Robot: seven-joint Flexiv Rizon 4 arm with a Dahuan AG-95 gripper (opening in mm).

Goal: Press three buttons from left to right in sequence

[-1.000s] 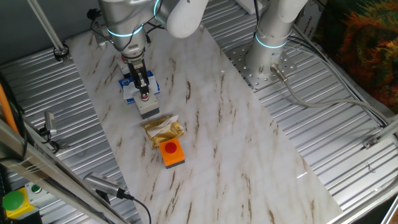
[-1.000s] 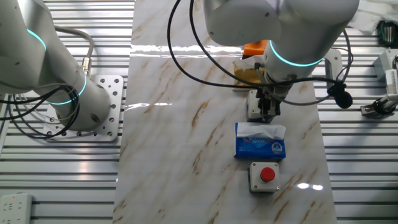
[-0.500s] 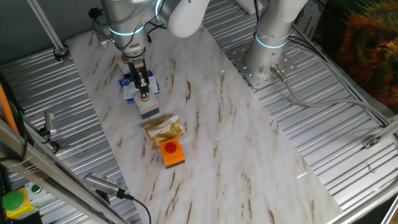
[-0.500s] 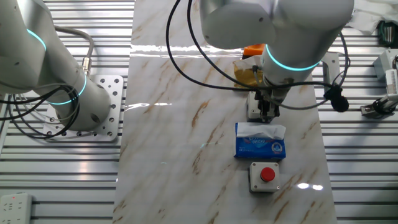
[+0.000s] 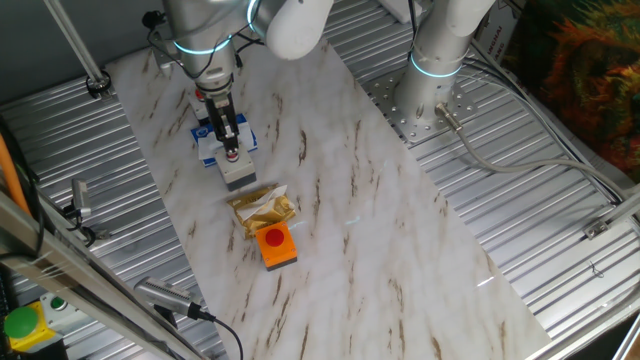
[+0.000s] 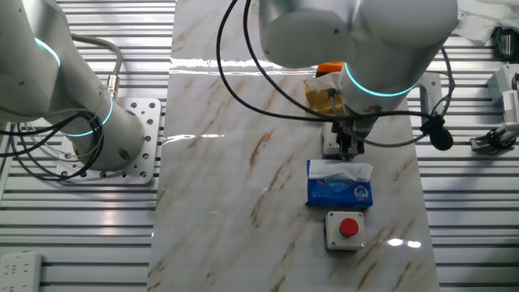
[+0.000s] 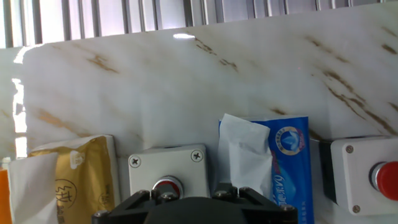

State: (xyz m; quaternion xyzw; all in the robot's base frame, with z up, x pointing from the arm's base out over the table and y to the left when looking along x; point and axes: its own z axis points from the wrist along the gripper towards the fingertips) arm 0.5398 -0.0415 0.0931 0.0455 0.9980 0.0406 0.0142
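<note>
Three red-capped button boxes lie in a row on the marble board. The middle grey-white button also shows in the other fixed view and the hand view. My gripper stands upright over its red cap, fingertips at or just above it. One fixed view shows the fingertips clearly. The orange-based button sits at one end. The other grey-white button sits at the other end, hidden behind my arm in one fixed view.
A blue-and-white carton lies between the middle and end grey buttons. A gold packet lies between the middle and orange buttons. A green button on a yellow box sits off the board. A second arm's base stands beside it.
My arm has barely moved; the fingertips stay over the middle button's cap. Nothing else has moved.
</note>
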